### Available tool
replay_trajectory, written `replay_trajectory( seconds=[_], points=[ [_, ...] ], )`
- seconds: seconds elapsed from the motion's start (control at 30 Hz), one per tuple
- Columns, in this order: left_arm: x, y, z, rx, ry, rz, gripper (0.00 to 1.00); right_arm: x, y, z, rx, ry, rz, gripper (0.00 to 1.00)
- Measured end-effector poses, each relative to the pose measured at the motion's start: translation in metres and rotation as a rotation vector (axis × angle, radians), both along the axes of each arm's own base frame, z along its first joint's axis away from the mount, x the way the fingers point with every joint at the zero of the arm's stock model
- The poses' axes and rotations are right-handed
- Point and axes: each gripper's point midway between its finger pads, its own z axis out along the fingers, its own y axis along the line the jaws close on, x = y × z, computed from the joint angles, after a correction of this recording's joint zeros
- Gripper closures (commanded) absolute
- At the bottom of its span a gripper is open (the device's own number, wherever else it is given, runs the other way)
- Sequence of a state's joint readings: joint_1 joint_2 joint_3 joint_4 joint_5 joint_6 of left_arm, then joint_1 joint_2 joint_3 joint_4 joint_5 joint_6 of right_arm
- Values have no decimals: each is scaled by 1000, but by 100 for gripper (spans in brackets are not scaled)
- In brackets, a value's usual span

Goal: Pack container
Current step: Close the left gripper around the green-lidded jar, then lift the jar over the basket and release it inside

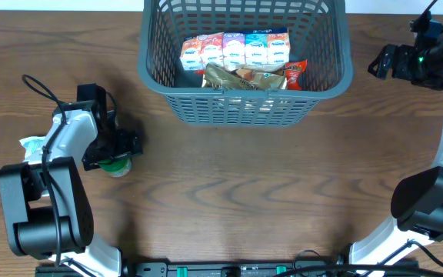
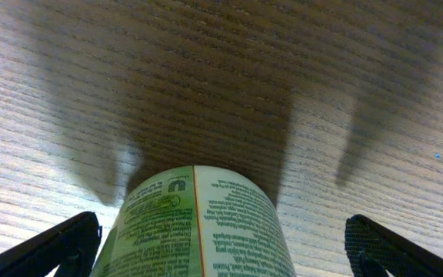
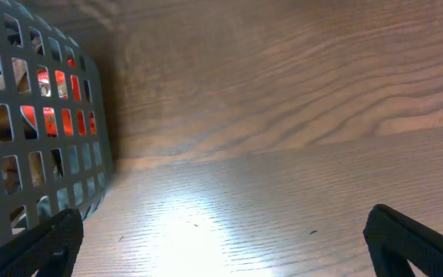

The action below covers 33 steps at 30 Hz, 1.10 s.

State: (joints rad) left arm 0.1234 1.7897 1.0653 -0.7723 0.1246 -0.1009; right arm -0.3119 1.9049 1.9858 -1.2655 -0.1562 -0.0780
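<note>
The container (image 1: 241, 108), a dark grey lattice basket, stands at the top middle of the table and holds a row of small cartons (image 1: 237, 51) and snack packets (image 1: 244, 77). At the left, my left gripper (image 1: 115, 154) is open and straddles a green-labelled can (image 1: 116, 165) standing on the wood. In the left wrist view the can (image 2: 198, 227) fills the gap between the two fingers (image 2: 52, 250), with space on each side. My right gripper (image 1: 383, 61) is open at the far right, beside the container wall (image 3: 29, 146), with bare wood between its fingers (image 3: 414, 242).
A small pale blue-and-white packet (image 1: 31, 146) lies at the far left beside the left arm. The arm bases (image 1: 48, 215) stand at the bottom left and bottom right corners. Wood tabletop (image 1: 244, 192) stretches between the container and the front edge.
</note>
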Motion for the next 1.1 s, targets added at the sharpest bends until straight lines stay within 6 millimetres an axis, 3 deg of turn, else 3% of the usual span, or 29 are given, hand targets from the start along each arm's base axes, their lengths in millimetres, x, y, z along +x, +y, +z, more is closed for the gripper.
replay_trajectory(
  seconds=[0.13,0.23,0.43,0.63,0.83,0.97,1.1],
  points=[
    [-1,0,0,-1,2,-6,30,0,0,0,0,0,0,1],
    [-2,0,0,-1,9,-5,36,0,0,0,0,1,0,1],
    [-7,-1,0,-4,29,-10,60,0,0,0,0,1,0,1],
    [-10,-1,1,-5,40,-9,94,0,0,0,0,1,2,1],
    [-18,-2,11,-12,93,-8,94,-1,0,0,-1,2,3,1],
    [1,0,48,-5,41,12,94,-1,0,0,-2,3,7,1],
    [31,3,125,12,-106,28,95,-1,0,0,-3,4,10,1]
  ],
)
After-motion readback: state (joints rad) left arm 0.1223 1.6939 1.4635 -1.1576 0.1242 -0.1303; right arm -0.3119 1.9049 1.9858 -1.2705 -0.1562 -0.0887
